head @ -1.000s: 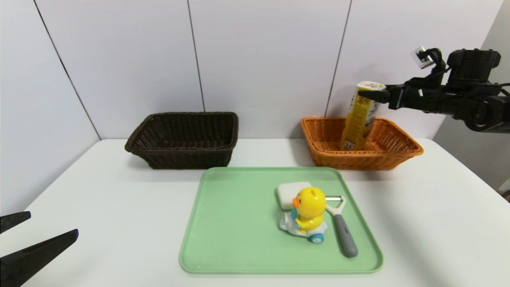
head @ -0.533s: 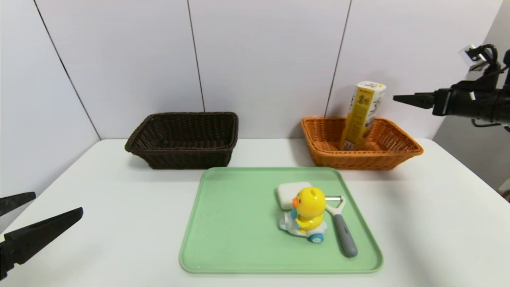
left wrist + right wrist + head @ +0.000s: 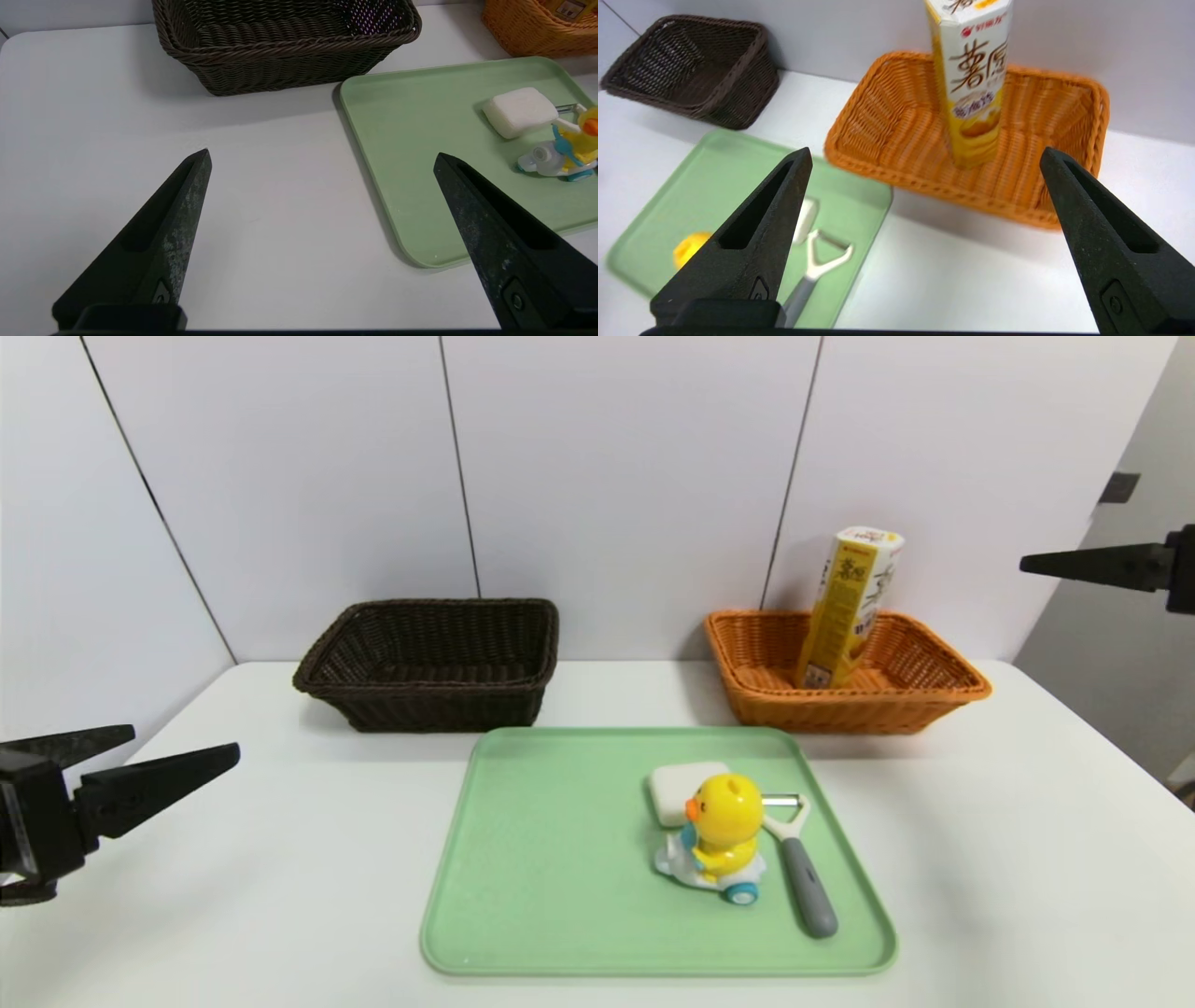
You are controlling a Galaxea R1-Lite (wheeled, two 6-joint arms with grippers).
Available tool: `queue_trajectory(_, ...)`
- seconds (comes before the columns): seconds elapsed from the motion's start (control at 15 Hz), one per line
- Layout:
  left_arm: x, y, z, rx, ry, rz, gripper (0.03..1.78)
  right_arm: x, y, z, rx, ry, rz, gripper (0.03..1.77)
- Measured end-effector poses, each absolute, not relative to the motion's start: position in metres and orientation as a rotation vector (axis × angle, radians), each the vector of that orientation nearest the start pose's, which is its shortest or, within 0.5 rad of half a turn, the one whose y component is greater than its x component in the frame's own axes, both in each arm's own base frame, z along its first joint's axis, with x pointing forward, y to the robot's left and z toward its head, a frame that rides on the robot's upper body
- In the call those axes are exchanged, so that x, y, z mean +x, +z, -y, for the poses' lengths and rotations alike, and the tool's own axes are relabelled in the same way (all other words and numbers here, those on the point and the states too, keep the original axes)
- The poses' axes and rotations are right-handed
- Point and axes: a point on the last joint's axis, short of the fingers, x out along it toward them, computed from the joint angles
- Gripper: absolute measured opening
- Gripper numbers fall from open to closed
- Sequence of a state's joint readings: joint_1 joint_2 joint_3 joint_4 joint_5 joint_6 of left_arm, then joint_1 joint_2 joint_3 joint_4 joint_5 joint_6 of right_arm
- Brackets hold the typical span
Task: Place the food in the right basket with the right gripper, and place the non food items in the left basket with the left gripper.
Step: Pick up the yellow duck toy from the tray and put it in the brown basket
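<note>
A tall yellow-and-white snack box (image 3: 848, 607) (image 3: 971, 79) stands upright in the orange right basket (image 3: 934, 695) (image 3: 887, 154). My right gripper (image 3: 1027, 563) (image 3: 924, 156) is open and empty, well to the right of the box and above the table. The dark brown left basket (image 3: 429, 695) (image 3: 280, 60) holds nothing that I can see. On the green tray (image 3: 551, 859) (image 3: 411, 140) lie a white soap bar (image 3: 667, 784) (image 3: 518, 112), a yellow duck toy (image 3: 721, 835) (image 3: 567, 149) and a grey-handled peeler (image 3: 803, 877) (image 3: 817, 266). My left gripper (image 3: 182, 747) (image 3: 322, 156) is open at the table's left, short of the tray.
The white table (image 3: 233, 896) carries the tray at its middle and both baskets at the back against the white panelled wall (image 3: 607, 476). Bare table lies between my left gripper and the tray.
My right gripper has let go of the snack box and drawn back to the right, opening wider. The box stays standing in the orange basket. My left gripper has risen and come in toward the tray.
</note>
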State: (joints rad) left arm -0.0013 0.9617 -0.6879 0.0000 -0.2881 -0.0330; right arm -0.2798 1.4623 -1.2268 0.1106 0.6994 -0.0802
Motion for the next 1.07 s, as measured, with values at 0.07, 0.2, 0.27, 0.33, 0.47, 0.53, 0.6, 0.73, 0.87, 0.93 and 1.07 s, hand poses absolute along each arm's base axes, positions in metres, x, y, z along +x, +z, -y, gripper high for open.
queue_trajectory(0.07, 0.122, 0.247, 0.007, -0.085, -0.286, -0.287, 1.69, 0.227, 0.304, 0.050, 0.097, 0.424, -0.312, 1.69)
queue_trajectory(0.2, 0.134, 0.249, 0.007, -0.095, -0.287, -0.305, 1.69, 0.205, 0.316, 0.044, 0.128, 0.422, -0.364, 1.69)
queue_trajectory(0.27, 0.140, 0.250, 0.008, -0.096, -0.290, -0.313, 1.69, 0.194, 0.323, 0.041, 0.152, 0.419, -0.400, 1.69)
queue_trajectory(0.33, 0.145, 0.250, 0.008, -0.097, -0.294, -0.323, 1.69, 0.185, 0.327, 0.038, 0.181, 0.418, -0.440, 1.69)
queue_trajectory(0.47, 0.153, 0.250, 0.009, -0.102, -0.296, -0.342, 1.69, 0.170, 0.328, 0.033, 0.225, 0.412, -0.513, 1.69)
queue_trajectory(0.53, 0.157, 0.250, 0.010, -0.103, -0.300, -0.349, 1.69, 0.165, 0.327, 0.031, 0.235, 0.413, -0.526, 1.69)
queue_trajectory(0.6, 0.161, 0.249, 0.011, -0.105, -0.308, -0.358, 1.69, 0.160, 0.324, 0.030, 0.244, 0.410, -0.544, 1.69)
queue_trajectory(0.73, 0.168, 0.250, 0.015, -0.126, -0.322, -0.372, 1.69, 0.153, 0.317, 0.028, 0.251, 0.374, -0.589, 1.69)
queue_trajectory(0.87, 0.174, 0.251, 0.018, -0.143, -0.334, -0.382, 1.69, 0.152, 0.310, 0.030, 0.235, 0.292, -0.622, 1.69)
queue_trajectory(0.93, 0.176, 0.250, 0.019, -0.144, -0.337, -0.388, 1.69, 0.152, 0.308, 0.031, 0.221, 0.242, -0.636, 1.69)
queue_trajectory(1.07, 0.177, 0.250, 0.020, -0.144, -0.343, -0.394, 1.69, 0.154, 0.303, 0.034, 0.180, 0.124, -0.660, 1.69)
